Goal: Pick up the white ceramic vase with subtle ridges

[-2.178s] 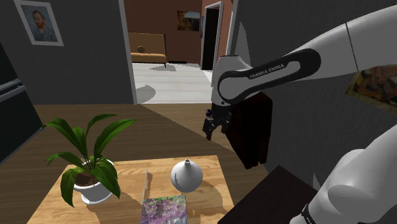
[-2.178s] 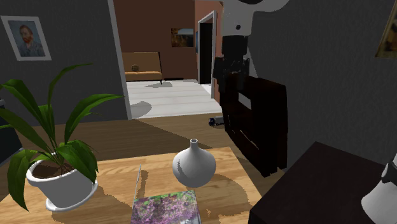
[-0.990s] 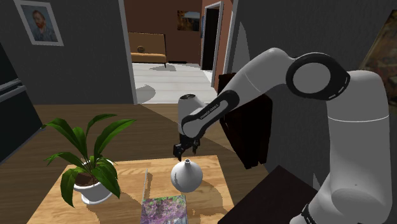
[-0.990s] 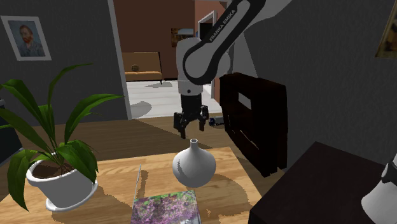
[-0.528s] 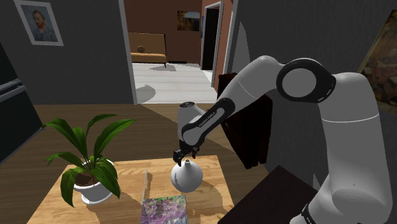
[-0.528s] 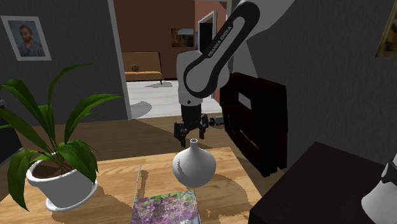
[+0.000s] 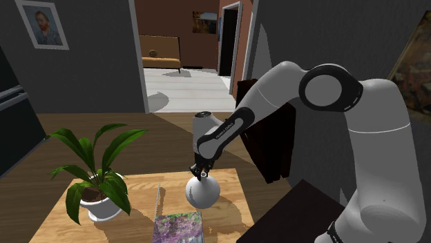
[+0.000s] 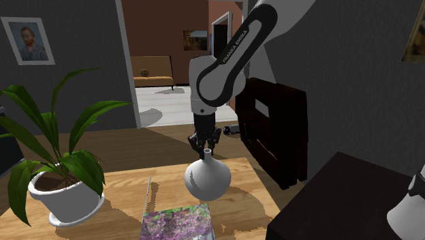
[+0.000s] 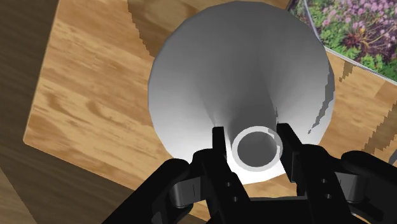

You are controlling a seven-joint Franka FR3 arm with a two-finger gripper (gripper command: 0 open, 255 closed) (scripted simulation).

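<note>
A: Down comes the gripper (image 8: 207, 145). Half a second ago it hung just above the vase (image 8: 208, 180); now it sits around the neck. The vase itself has not shifted.

B: Where does the vase stand?

A: Upright on the table (image 7: 138, 190), toward the end nearer the stand. The plant (image 7: 93, 176) is well apart from it, at the shoulder view's left, and a flowered book (image 7: 177, 228) lies just beside it, nearer the camera.

B: And the fingers?

A: In the wrist view the fingers (image 9: 219, 153) stand apart, one on each side of the neck's rim and very close to it. One looks to be touching, while the other shows a sliver of gap. I judge them released and not clamped on anything yet.

B: So how far along is the job?

A: The reach and the descent look done, and the neck is lined up between the fingers. What is left is the squeeze on the neck and then the lift. The base rests on the wood, so nothing is picked up yet.
</note>
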